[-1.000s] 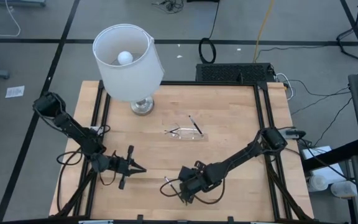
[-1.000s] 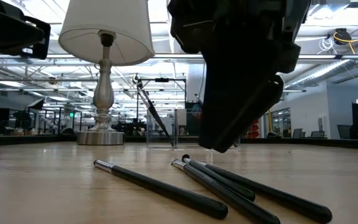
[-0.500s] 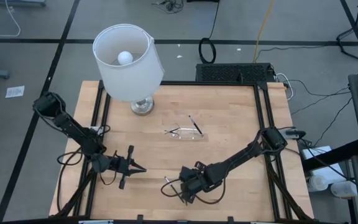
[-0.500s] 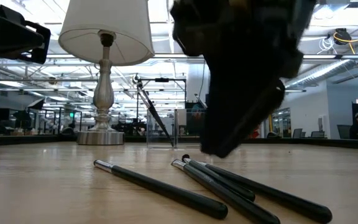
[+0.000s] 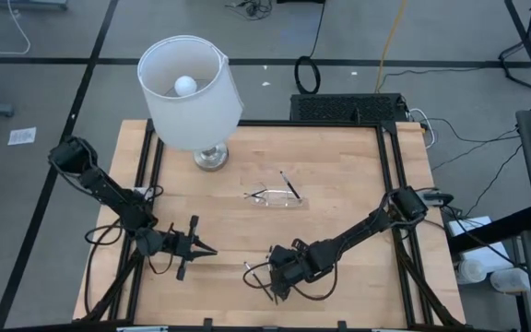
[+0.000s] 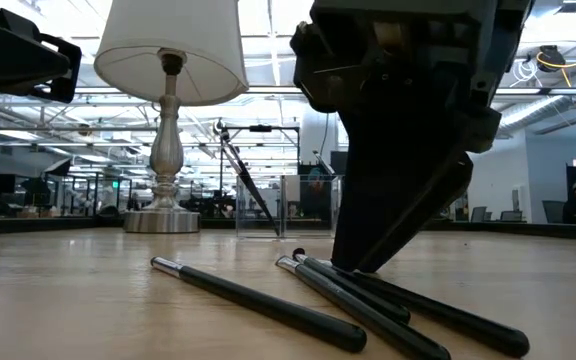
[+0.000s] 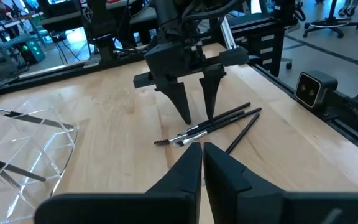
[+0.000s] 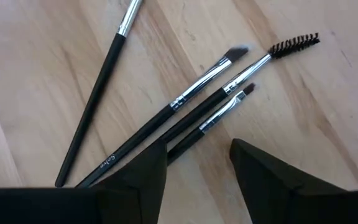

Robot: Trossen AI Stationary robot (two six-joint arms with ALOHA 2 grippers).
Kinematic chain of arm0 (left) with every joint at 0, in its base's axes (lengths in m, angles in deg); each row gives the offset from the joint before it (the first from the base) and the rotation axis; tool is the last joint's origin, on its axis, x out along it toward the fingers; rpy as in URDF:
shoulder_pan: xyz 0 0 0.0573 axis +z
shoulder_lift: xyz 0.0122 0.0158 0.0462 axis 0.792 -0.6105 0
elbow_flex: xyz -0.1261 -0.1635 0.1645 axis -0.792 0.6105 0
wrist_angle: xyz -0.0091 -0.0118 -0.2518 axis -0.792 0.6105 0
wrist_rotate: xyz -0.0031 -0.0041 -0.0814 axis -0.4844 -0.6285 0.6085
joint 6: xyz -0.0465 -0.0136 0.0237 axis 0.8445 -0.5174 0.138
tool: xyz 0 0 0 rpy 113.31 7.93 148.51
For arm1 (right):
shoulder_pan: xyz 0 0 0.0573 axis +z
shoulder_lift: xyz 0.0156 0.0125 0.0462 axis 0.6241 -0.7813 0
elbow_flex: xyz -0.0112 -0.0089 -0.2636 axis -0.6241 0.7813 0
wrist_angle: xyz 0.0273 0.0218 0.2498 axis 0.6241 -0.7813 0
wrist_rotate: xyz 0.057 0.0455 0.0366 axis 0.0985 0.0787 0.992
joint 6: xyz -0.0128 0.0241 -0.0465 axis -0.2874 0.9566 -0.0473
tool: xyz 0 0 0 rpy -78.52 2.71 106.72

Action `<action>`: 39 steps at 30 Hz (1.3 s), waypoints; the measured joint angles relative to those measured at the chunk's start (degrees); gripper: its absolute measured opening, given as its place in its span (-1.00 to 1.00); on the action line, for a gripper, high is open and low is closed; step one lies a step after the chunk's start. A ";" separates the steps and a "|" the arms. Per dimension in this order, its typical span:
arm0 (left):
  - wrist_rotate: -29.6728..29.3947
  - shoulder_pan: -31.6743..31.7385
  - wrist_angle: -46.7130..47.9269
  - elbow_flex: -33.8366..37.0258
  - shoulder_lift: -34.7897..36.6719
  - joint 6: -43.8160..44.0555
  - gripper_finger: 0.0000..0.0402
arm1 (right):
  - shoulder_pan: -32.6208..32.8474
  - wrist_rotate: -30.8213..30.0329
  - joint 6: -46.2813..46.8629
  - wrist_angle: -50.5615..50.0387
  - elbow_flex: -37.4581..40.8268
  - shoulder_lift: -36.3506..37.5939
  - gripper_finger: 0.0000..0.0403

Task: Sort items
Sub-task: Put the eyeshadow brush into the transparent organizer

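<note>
spoolie tip in right wrist view

table: pale wood top w/ black frame | lamp standing nr far-left corner | clear tray sitting mid-table, holding one stick tilted + one lying flat | 4 brushes lying bunched nr near edge, one fanning off to the side

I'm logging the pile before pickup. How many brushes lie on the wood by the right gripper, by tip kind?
spoolie brush: 1
angled brush: 1
small flat brush: 1
brush with its tip out of view: 1
Total: 4
</note>
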 joint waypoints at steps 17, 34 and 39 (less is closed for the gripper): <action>-1.02 0.00 0.14 0.00 0.00 -0.20 -0.87 | -0.04 0.44 -0.68 -13.01 0.69 -0.26 -0.33; -1.07 0.00 1.05 -0.01 -0.01 0.15 -0.87 | -0.24 0.02 -6.14 -11.03 0.74 0.76 -0.97; -1.11 0.00 1.03 -0.02 -0.02 -0.02 -0.87 | -0.15 -4.37 -11.01 -6.16 1.21 5.62 -0.99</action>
